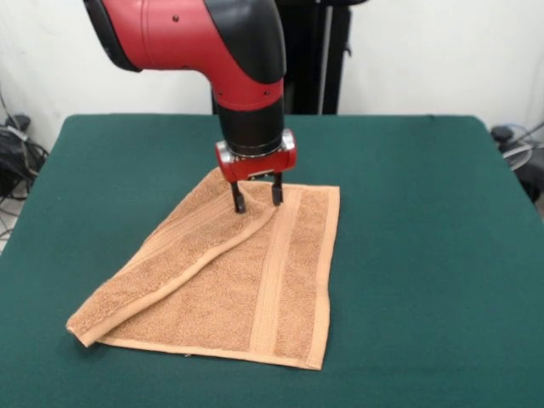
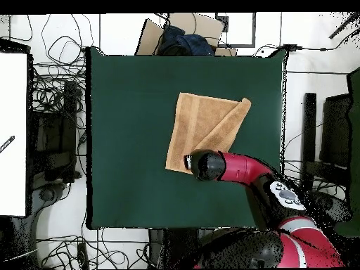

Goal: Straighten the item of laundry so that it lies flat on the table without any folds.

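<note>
The peach-orange towel (image 1: 255,289) lies on the dark green table (image 1: 425,255), a little left of centre in the front view. Its left side is folded over diagonally, forming a long doubled flap (image 1: 161,272) from the near left corner to the far edge. My gripper (image 1: 257,200) points straight down at the towel's far edge, open, with the fingertips (image 1: 239,204) at or just above the cloth on either side of the flap's upper end. In the overhead view the towel (image 2: 200,126) shows on the table (image 2: 126,140), and the arm's wrist (image 2: 205,165) covers the gripper.
The robot's black pedestal (image 1: 314,51) stands behind the table's far edge. Cables (image 2: 56,91) and a white board (image 2: 14,133) lie beside the table in the overhead view. A cardboard box with dark cloth (image 2: 183,35) sits beyond its top edge.
</note>
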Robot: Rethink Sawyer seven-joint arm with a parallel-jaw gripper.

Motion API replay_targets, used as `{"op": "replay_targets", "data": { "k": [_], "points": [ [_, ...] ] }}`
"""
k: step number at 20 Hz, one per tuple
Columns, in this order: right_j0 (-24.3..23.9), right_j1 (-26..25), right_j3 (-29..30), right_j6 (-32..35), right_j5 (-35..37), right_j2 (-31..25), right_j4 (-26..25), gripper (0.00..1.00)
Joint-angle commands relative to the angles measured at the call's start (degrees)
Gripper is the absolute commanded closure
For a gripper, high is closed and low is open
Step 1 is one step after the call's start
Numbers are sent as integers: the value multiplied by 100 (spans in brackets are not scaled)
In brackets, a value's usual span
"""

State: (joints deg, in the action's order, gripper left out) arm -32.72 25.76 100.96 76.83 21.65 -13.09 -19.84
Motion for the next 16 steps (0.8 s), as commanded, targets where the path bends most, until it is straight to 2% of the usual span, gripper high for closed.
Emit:
{"op": "replay_targets", "data": {
  "k": [1, 16],
  "points": [
    [97, -140, 258, 908, -557, 160, -211, 0],
    [46, -85, 395, 928, -807, 138, -180, 0]
  ]
}}
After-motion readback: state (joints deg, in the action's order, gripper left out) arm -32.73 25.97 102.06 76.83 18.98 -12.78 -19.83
